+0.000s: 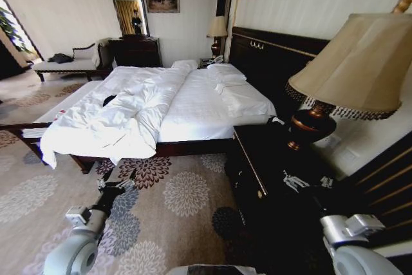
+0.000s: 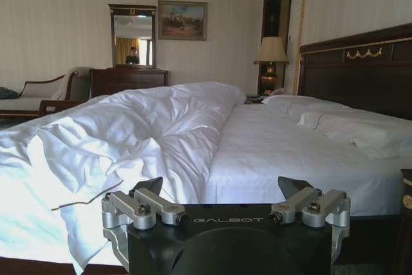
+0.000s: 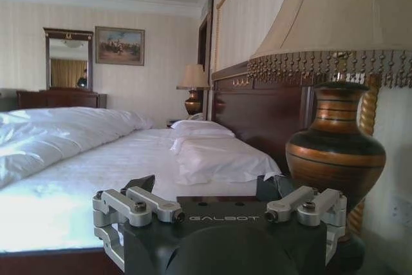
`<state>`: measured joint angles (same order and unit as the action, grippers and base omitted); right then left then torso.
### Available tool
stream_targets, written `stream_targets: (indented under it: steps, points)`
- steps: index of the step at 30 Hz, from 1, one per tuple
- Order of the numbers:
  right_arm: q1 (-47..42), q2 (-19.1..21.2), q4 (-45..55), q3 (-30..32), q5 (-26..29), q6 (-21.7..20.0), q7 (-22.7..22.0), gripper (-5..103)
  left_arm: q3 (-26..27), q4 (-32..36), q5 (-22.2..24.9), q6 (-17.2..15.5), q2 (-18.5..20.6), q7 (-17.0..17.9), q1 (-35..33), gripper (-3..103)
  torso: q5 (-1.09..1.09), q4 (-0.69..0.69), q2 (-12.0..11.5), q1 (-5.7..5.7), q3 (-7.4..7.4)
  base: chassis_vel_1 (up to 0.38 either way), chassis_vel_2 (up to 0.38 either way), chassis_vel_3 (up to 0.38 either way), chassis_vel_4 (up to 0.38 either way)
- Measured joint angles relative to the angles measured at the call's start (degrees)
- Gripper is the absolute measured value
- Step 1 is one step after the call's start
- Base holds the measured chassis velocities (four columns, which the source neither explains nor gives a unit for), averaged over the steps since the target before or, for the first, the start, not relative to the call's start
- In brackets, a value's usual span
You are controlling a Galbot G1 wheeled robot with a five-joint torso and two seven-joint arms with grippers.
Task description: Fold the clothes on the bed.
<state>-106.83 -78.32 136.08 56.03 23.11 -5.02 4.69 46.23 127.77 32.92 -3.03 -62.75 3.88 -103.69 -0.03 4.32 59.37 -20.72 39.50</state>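
Note:
The bed (image 1: 203,109) with white sheets and a dark headboard (image 1: 277,56) stands ahead of me across the carpet. A crumpled white duvet (image 1: 122,123) covers its left half and hangs over the foot. A small black patch, the clothes (image 1: 109,100), peeks out among the folds of the duvet. My left gripper (image 1: 118,185) is held low over the carpet short of the bed's foot; in the left wrist view it (image 2: 222,188) is open and holds nothing. My right gripper (image 1: 295,180) hovers by the nightstand, and in the right wrist view it (image 3: 207,185) is open too.
A dark nightstand (image 1: 257,159) with a big fringed lamp (image 1: 351,69) stands close on my right. A chaise (image 1: 71,64) and a dresser with a mirror (image 1: 135,49) line the far wall. Patterned carpet (image 1: 167,204) lies between me and the bed.

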Motion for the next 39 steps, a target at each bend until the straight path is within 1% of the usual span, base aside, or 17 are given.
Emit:
stream_targets:
  steps: [1, 4, 6, 7, 10, 15, 17, 24, 26, 31, 39]
  points:
    - [-0.82, -1.25, -0.02, -0.41, -2.96, 1.47, 0.35, 100, 0.43, 0.0, -0.12, 0.56, -0.1, -0.08, -0.49, 100, 0.01, 0.01, 0.0, 0.0, 0.0, 0.0, 0.0, 0.0, 0.0]
    - [-3.18, -3.33, 0.34, -1.96, -7.68, 4.99, 1.28, 100, 1.02, 0.27, -0.08, 1.54, -0.47, -0.35, -1.56, 100, -0.01, 0.03, 0.0, 0.0, 0.0, 0.0, 0.0, 0.0, 0.0]
    - [-3.26, -3.44, 0.29, -2.11, -8.38, 5.49, 1.36, 100, 1.03, 0.27, -0.1, 1.76, -0.48, -0.42, -1.76, 100, -0.01, 0.03, 0.0, 0.0, 0.0, 0.0, 0.0, 0.0, 0.0]
    - [-3.14, -3.4, 0.16, -2.16, -8.83, 5.85, 1.38, 100, 1.01, 0.27, -0.21, 2.02, -0.48, -0.48, -1.91, 100, -0.01, 0.0, 0.0, 0.01, 0.0, 0.0, 0.0, 0.0, 0.0]
    - [-2.24, -2.65, -0.01, -1.88, -7.75, 5.57, 1.27, 100, 0.69, 0.27, -0.71, 2.26, -0.48, -0.54, -1.99, 100, 0.01, 0.01, 0.0, 0.0, 0.0, 0.0, 0.0, 0.0, 0.0]
    - [-1.59, -1.36, 0.83, -0.74, -3.47, 4.09, 0.87, 100, -0.04, 0.62, -1.42, 2.29, -0.69, -0.55, -1.88, 100, 0.0, 0.01, 0.0, 0.0, 0.0, 0.0, 0.0, 0.0, 0.0]
    - [-1.53, -1.15, 1.08, -0.63, -2.98, 3.87, 0.86, 100, -0.34, 0.54, -1.63, 2.29, -0.79, -0.55, -1.63, 100, 0.0, 0.01, 0.0, -0.01, 0.0, 0.0, 0.0, 0.0, 0.0]
    - [-1.0, -0.61, 1.68, -0.39, -2.82, 3.17, 0.98, 100, 0.15, -0.3, -1.2, 1.82, -0.37, -0.16, 0.95, 100, 0.0, 0.02, 0.0, 0.0, 0.0, 0.0, 0.0, 0.0, 0.0]
    - [-1.35, -0.9, 1.95, -0.41, -2.71, 3.09, 1.59, 100, 0.53, -0.34, -0.54, 1.23, -0.16, 0.14, 1.94, 100, 0.0, 0.02, 0.0, -0.01, 0.0, 0.0, 0.0, 0.0, 0.0]
    - [-1.86, -1.76, 1.99, -0.96, -3.62, 3.25, 2.5, 100, 0.75, -1.07, -0.69, 0.64, 0.23, 0.46, 4.05, 100, 0.0, 0.02, 0.0, 0.0, 0.0, 0.0, 0.0, 0.0, 0.0]
    - [-2.31, -3.0, 1.26, -1.69, -6.08, 4.17, 2.08, 100, -0.33, -1.04, -0.83, 0.27, 0.2, 0.54, 3.6, 100, 0.0, 0.01, 0.0, 0.0, 0.0, -0.004, 0.003, 0.007, -0.004]
